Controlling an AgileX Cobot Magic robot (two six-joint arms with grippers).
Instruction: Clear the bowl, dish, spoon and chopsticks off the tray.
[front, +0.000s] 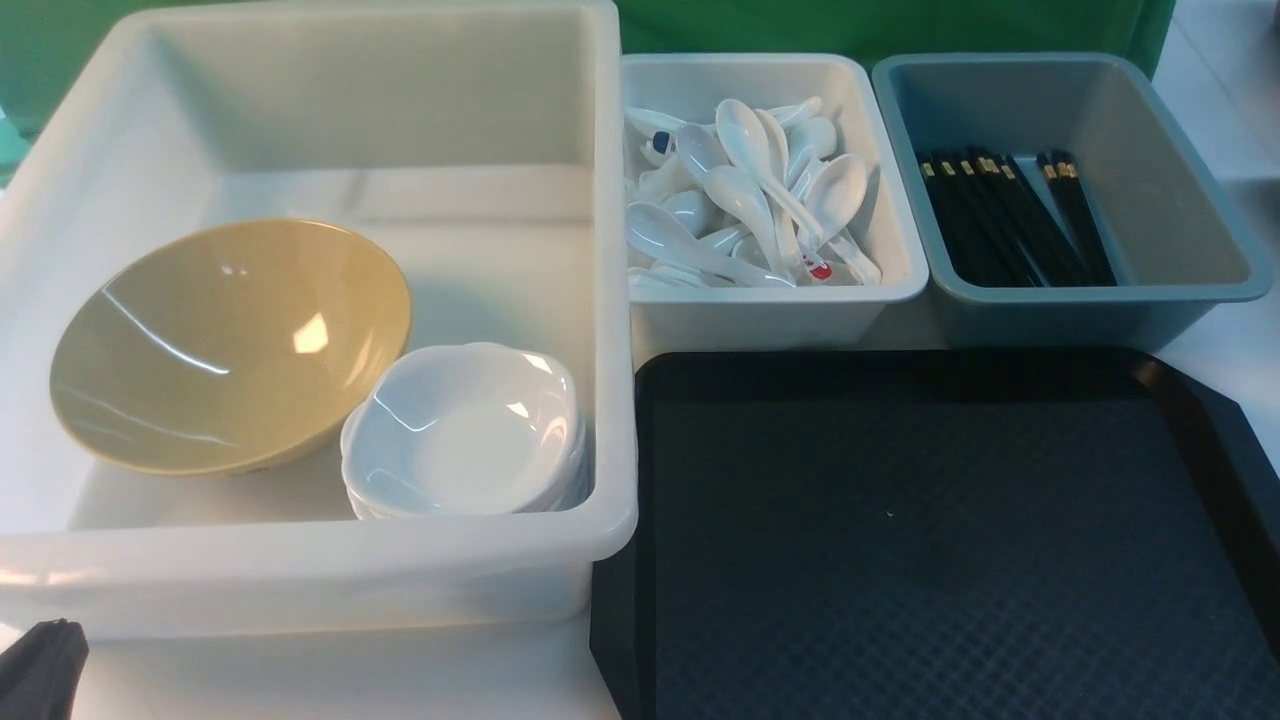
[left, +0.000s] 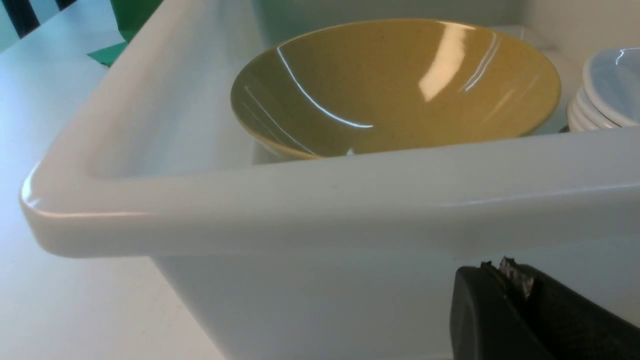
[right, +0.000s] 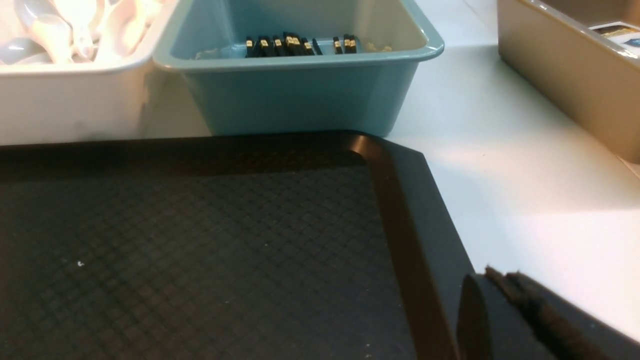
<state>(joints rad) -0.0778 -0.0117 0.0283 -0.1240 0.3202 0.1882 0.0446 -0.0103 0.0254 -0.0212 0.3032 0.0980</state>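
The black tray (front: 940, 540) lies at the front right with nothing on it; it also shows in the right wrist view (right: 200, 240). The yellow bowl (front: 230, 345) rests tilted inside the large white bin (front: 300, 575), beside a stack of white dishes (front: 465, 430). Plain white spoons (front: 745, 190) lie piled in the small white bin (front: 770, 310). Black chopsticks (front: 1010, 215) lie in the grey-blue bin (front: 1090, 305). My left gripper (left: 500, 267) is shut and empty, low outside the large bin's front left corner (front: 40, 665). My right gripper (right: 502, 276) is shut and empty by the tray's right rim.
Some spoons in the small bin carry red or blue marks (front: 818, 268). A beige bin (right: 575, 75) stands on the white table to the right of the tray. The bowl (left: 395, 85) and dish stack (left: 600, 100) show over the bin's rim (left: 320, 200).
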